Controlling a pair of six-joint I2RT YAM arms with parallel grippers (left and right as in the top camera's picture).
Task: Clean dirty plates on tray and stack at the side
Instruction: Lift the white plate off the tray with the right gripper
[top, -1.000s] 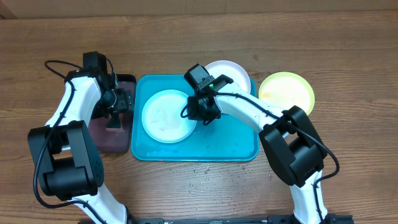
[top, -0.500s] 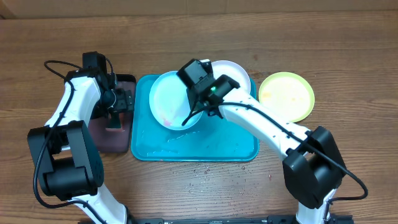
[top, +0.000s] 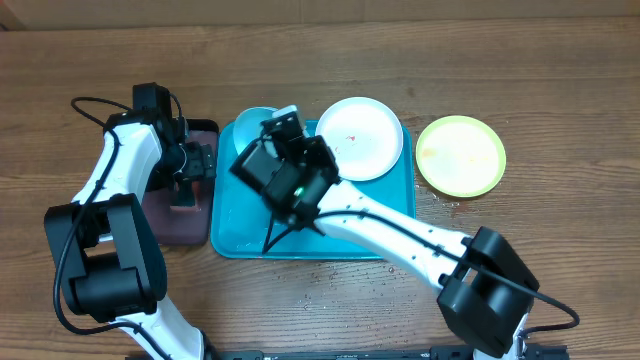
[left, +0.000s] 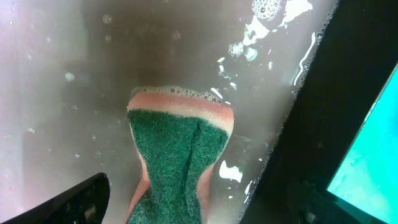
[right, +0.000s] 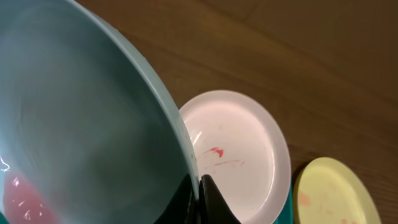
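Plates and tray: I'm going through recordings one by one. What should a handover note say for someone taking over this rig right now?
Left gripper: open, above the sponge lying in soapy water in the black tray.
Right gripper: shut on the rim of the cyan plate, held tilted above the blue tray.
White plate: overlaps the blue tray's far right corner and shows a red smear.
Yellow-green plate: on the table to the right of the blue tray, with faint marks.
Done: nothing is visibly clean or stacked.
Left: scrub all three plates, then stack them at the side.

Left hand (left: 193, 202) spread, right hand (right: 199, 200) pinched
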